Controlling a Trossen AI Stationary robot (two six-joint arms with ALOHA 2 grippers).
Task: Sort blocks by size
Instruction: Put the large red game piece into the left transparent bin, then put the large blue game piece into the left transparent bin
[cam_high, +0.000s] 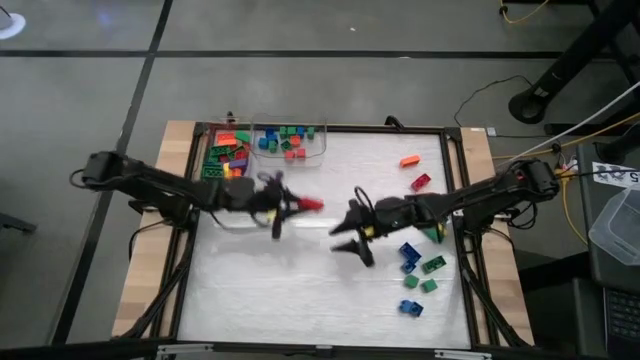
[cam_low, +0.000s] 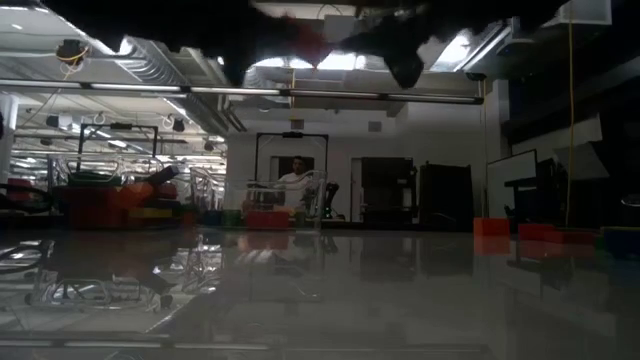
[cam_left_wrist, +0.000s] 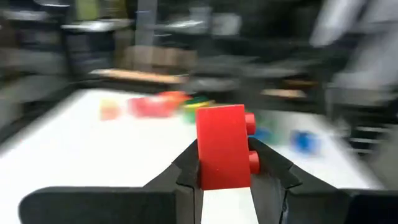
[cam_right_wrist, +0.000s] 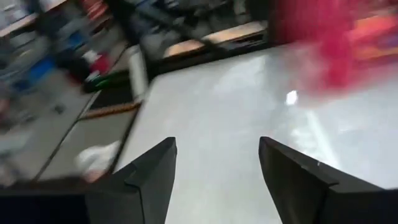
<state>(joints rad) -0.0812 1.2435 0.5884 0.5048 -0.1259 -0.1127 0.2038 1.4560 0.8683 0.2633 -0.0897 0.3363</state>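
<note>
White desk (cam_high: 270, 290) with scattered bricks
Two clear bins (cam_high: 290, 142) of bricks sit at its far edge; loose blocks (cam_high: 418, 272) lie near its right side, orange and red ones farther back.

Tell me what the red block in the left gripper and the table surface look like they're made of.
Red block, shut in the left gripper: apparently hard moulded plastic, going by its flat, even-coloured face, crisp edges and round studs on one side; motion blur leaves gloss or matt open. Table surface: white, smooth and probably glossy, since it mirrors the room in the low view; laminate or a coated board, I can't tell which.
</note>
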